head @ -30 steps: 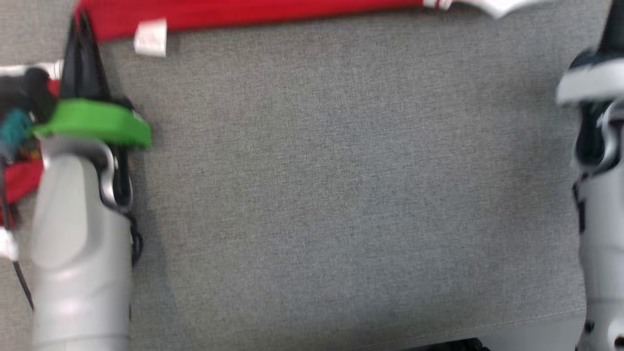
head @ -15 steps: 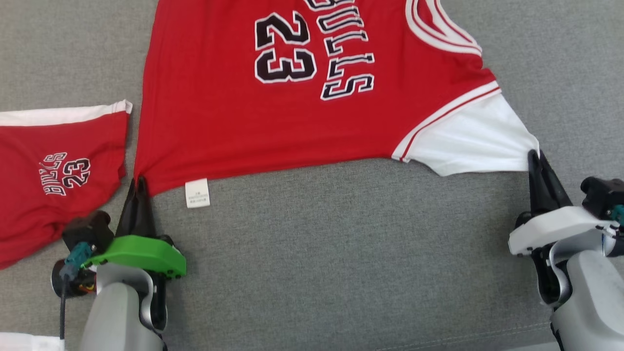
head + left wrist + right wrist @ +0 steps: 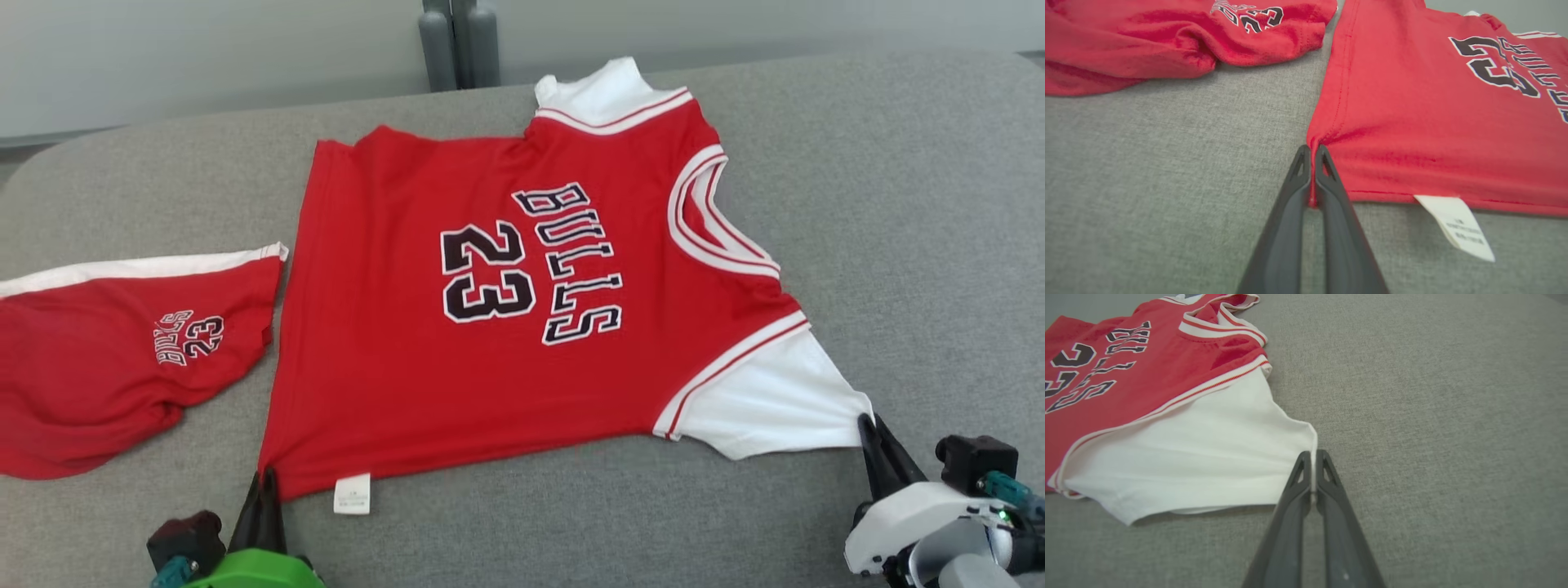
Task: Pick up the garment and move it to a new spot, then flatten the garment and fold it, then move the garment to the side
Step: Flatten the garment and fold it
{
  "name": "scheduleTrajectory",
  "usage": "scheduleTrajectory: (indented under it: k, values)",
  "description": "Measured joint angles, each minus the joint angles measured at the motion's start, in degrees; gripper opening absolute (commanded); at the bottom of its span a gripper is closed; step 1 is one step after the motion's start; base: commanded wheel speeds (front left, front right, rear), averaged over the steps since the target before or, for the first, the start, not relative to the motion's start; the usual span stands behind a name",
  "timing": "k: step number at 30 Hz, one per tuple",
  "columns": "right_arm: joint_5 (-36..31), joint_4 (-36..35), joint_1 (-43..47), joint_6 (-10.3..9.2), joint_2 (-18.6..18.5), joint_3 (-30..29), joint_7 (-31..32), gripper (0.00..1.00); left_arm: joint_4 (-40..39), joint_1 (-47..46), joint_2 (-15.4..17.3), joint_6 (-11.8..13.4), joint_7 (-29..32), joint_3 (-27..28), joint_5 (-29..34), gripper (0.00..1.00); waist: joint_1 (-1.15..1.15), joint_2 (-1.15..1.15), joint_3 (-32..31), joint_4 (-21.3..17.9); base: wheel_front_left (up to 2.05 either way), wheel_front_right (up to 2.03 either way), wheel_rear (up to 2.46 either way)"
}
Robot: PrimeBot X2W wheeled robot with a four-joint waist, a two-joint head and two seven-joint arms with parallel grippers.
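grey couch (image 3: 898, 204); both claws pinching jersey (image 3: 424, 359) corners

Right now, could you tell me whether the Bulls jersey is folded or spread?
Spread: the Bulls jersey lies flat, whole front showing, no part doubled over.

Right tool (image 3: 1312, 456) pinches the white sleeve (image 3: 1200, 457) of the jersey (image 3: 1126, 388).

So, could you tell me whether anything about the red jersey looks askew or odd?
The jersey lies mostly flat, but its near edge is drawn into two points: the left pincer pinches the hem corner, the right pincer pinches the white sleeve. A white care label sticks out past the hem.
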Motion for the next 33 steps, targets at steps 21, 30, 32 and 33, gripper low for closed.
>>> scheduleTrajectory:
  k: [21,30,32,33]
  values:
    - [6.7,-2.9,8.2,0.00,0.0,-0.7,0.0,0.00,-4.3,8.8,-0.1,1.1,0.0,-1.0,-2.6,0.00,0.00,0.00,-9.0,0.6,0.00,0.00,0.00]
    - [6.8,-4.4,-2.8,-0.07,0.6,1.0,0.0,0.00,-5.8,0.9,0.1,0.0,0.0,-4.0,-3.9,0.00,0.00,0.00,-5.6,0.9,0.00,0.00,0.00]
    - [6.3,-2.8,-5.8,-0.08,0.7,1.5,0.0,0.00,-5.1,-1.3,0.1,0.3,0.0,-4.7,-4.3,0.00,0.00,0.00,-4.6,0.9,0.00,0.00,0.00]
    - [6.0,-2.3,-6.9,-0.08,0.7,1.6,0.0,0.00,-4.8,-2.2,0.1,0.3,0.0,-5.1,-4.3,0.00,0.00,0.00,-4.2,1.0,0.00,0.00,0.00]
